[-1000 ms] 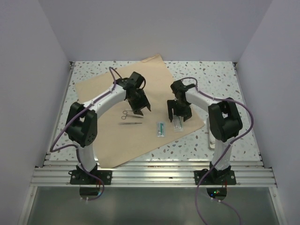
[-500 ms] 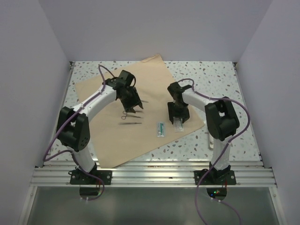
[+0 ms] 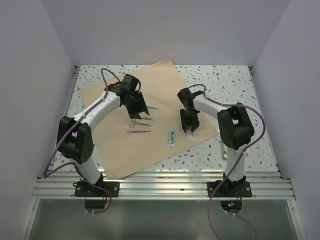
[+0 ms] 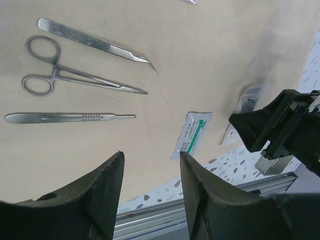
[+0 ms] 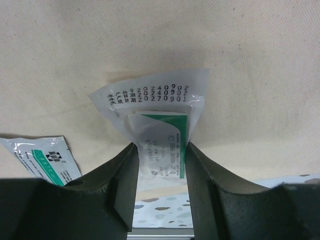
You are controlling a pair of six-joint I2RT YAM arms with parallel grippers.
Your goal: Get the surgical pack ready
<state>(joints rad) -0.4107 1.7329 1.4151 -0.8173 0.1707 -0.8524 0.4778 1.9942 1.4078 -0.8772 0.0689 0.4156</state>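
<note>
Where the two arms reach out in the overhead view, the tan cloth wrapping sheet lies spread flat on the speckled white table. The left gripper hangs above its middle and the right gripper is down at its right edge. From the left wrist, the jaws stand apart with nothing between them, above three slim steel instruments laid on the sheet. From the right wrist, the fingers squeeze a clear plastic pouch with a green-and-white label, lying on the sheet.

Forceps on wrapping sheet, sealed packet right of them, second packet further right
</note>
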